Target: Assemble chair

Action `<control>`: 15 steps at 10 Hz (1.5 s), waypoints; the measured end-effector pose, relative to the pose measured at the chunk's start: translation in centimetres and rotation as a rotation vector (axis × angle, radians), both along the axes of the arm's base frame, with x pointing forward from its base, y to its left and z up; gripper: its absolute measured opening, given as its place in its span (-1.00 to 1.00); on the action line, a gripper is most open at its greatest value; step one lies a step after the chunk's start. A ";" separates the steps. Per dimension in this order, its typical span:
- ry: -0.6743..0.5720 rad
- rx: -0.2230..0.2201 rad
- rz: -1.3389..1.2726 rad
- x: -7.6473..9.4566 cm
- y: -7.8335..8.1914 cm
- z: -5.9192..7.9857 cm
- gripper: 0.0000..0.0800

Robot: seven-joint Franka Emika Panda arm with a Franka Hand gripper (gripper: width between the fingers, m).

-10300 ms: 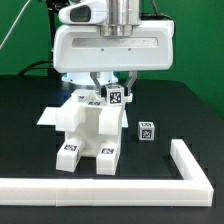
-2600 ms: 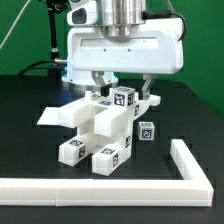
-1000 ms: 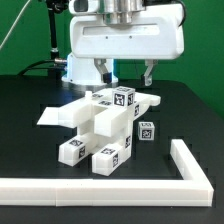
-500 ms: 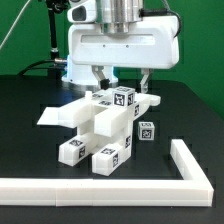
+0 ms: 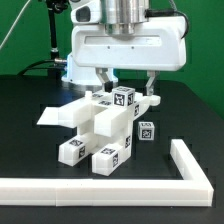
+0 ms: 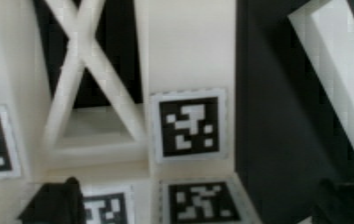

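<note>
- One long white L-shaped rail (image 5: 120,185) is seen nearest the camera in the exterior view, lying on the black table (image 5: 25,140) with its corner turned up toward the exterior view's right.
- Just behind it, the chair (image 5: 100,125) is found lying tipped over on the table, well short of the rail, its short square posts pointed toward the camera and a separate flat white sheet spread out to the exterior view's left.
- Matte-white blocky parts with square black-and-white tags are what the chair is made of, and so far they look joined as one piece; the X-braced panel (image 6: 85,75) is shown up close in the wrist view.
- A loose tagged block (image 5: 146,129) is spotted just beside the chair on the exterior view's right.
- Farthest back and highest, the gripper (image 5: 128,78) is hung directly over the chair's upper rear end, fingers spread wide, nothing held, no contact made.
- So the chair lies straight below the fingers, its long axis running from near-left to far-right; a straight drop is probably what's needed.
</note>
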State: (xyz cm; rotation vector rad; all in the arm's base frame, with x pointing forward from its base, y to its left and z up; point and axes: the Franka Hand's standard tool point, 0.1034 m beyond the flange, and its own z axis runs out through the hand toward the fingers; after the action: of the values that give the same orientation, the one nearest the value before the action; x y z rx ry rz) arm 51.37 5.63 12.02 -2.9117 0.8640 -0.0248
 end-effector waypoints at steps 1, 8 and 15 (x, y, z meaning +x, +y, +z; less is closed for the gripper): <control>-0.004 0.004 0.000 -0.3 0.1 0.4 0.62; -0.001 -0.007 -0.004 -1.3 0.2 -0.9 0.62; -0.005 -0.013 0.009 1.3 -0.1 -1.2 0.32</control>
State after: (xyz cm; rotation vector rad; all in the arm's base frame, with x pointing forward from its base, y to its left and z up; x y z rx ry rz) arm 52.70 5.55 10.83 -2.9264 0.8532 -0.0370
